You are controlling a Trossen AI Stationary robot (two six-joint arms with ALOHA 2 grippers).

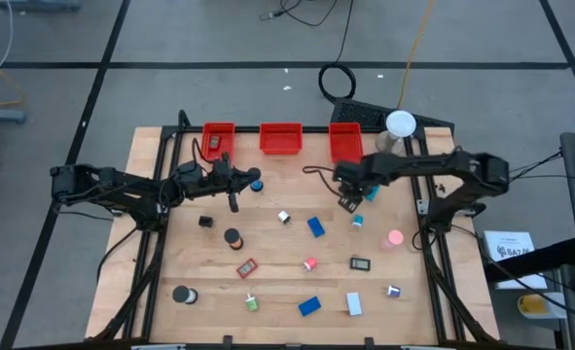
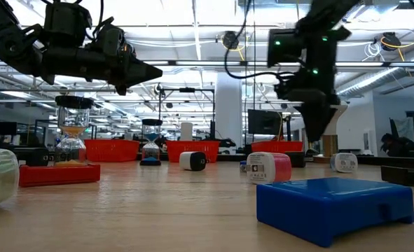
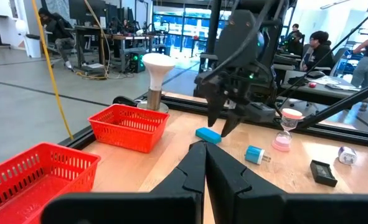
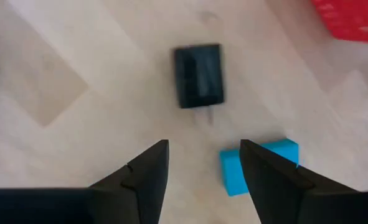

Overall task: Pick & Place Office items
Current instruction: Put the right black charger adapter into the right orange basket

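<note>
Pale wood planks form the table [image 1: 268, 292] you work on, with a grey floor around it and an open workshop behind. Your right gripper [image 4: 203, 163] hangs above the boards with its two dark wedge-shaped fingers spread and nothing between them. Just ahead of the fingertips lies a small black rectangular block [image 4: 198, 74], flat and matte; beside one finger sits a bright light-blue rectangular block [image 4: 258, 165], partly hidden by it. From above, this gripper [image 1: 349, 201] stands near the rightmost of three red mesh-walled plastic bins [image 1: 345, 141] lined along the far edge. Your left gripper [image 3: 204, 152] is held over the table's left part with its tapered fingers pressed together, holding nothing. The remaining office items [image 1: 309, 262] lie scattered well apart over the middle and near part of the table: blue blocks, black-capped hourglasses, pink and white bits.
</note>
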